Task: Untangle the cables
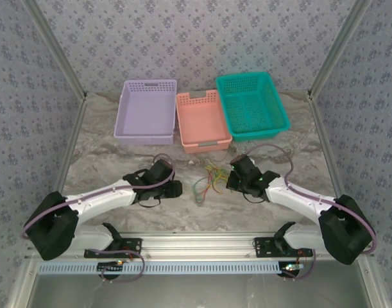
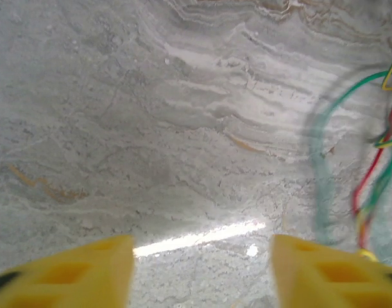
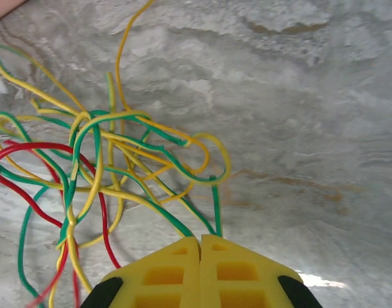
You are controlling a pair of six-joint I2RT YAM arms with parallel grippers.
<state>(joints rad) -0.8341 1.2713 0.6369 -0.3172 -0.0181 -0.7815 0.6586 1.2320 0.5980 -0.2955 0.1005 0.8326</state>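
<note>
The cables (image 1: 210, 179) lie as a loose tangle of yellow, green and red wires on the marble table, between my two grippers. My right gripper (image 3: 201, 240) is shut on them: a green-and-yellow cable and a green cable run in between its closed yellow fingertips, and the rest of the tangle (image 3: 106, 160) spreads to the upper left. It sits at the tangle's right edge (image 1: 233, 181). My left gripper (image 2: 202, 269) is open over bare table with nothing between its fingers. It stands left of the tangle (image 1: 176, 188), whose green and red cables (image 2: 375, 167) cross the right edge of its view.
Three empty baskets stand in a row at the back: a lilac one (image 1: 146, 109), a salmon one (image 1: 202, 122) and a teal one (image 1: 251, 104). The salmon basket's front edge is close behind the tangle. Metal frame posts bound both sides of the table.
</note>
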